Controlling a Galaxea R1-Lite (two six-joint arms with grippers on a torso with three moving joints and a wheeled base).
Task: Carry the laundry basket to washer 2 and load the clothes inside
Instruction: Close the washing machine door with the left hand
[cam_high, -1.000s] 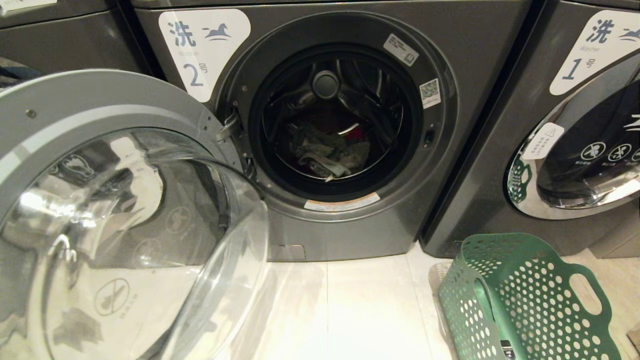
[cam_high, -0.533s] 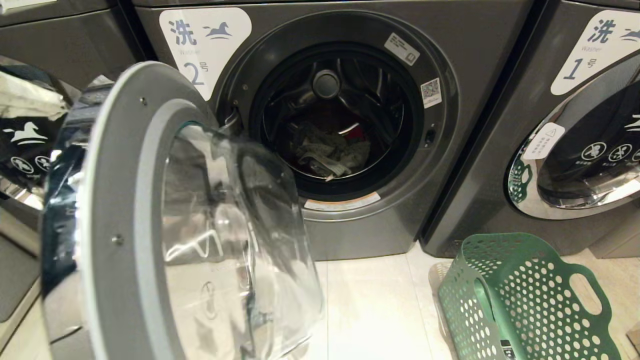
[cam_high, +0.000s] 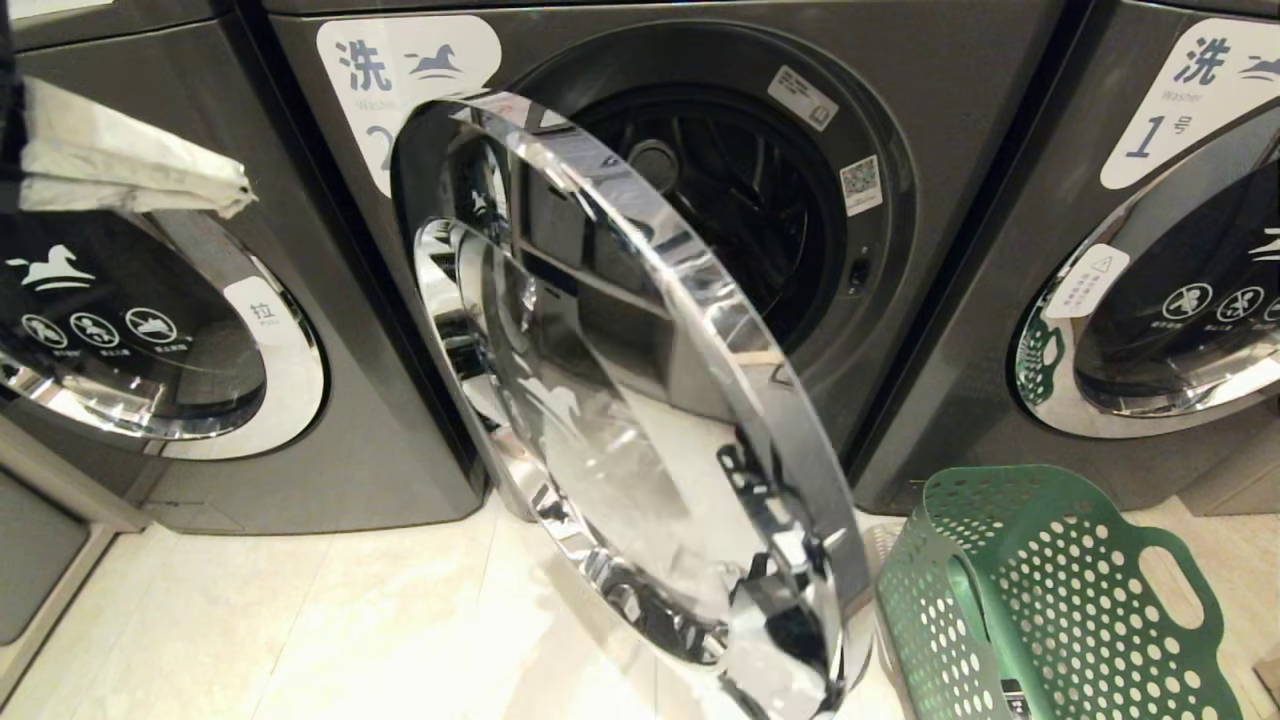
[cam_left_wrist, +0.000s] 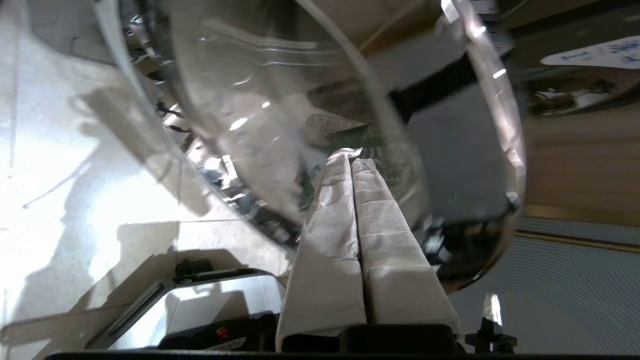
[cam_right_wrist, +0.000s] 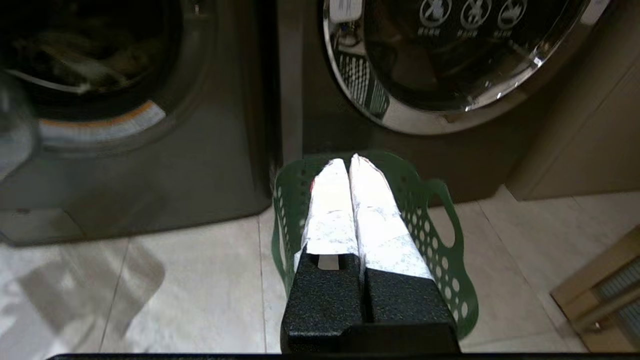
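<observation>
Washer 2 (cam_high: 900, 90) stands with its chrome-ringed door (cam_high: 640, 400) half-swung. The left gripper (cam_left_wrist: 352, 160), fingers pressed together and empty, hovers clear of the door, to its left. The clothes (cam_right_wrist: 65, 50) lie in the drum. The laundry basket (cam_high: 1050, 590) sits on the floor by washer 1. The right gripper (cam_right_wrist: 350, 162) hovers closed above the basket. The door likely handles as rigid, slippery and heavy, best pushed at its rim.

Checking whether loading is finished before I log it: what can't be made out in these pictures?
- Clothes in washer 2: head view, the half-shut door hides the drum floor; right wrist view, too dark to sort.
- Basket contents: head view, cut off by the edge; right wrist view, right gripper covers it.
</observation>
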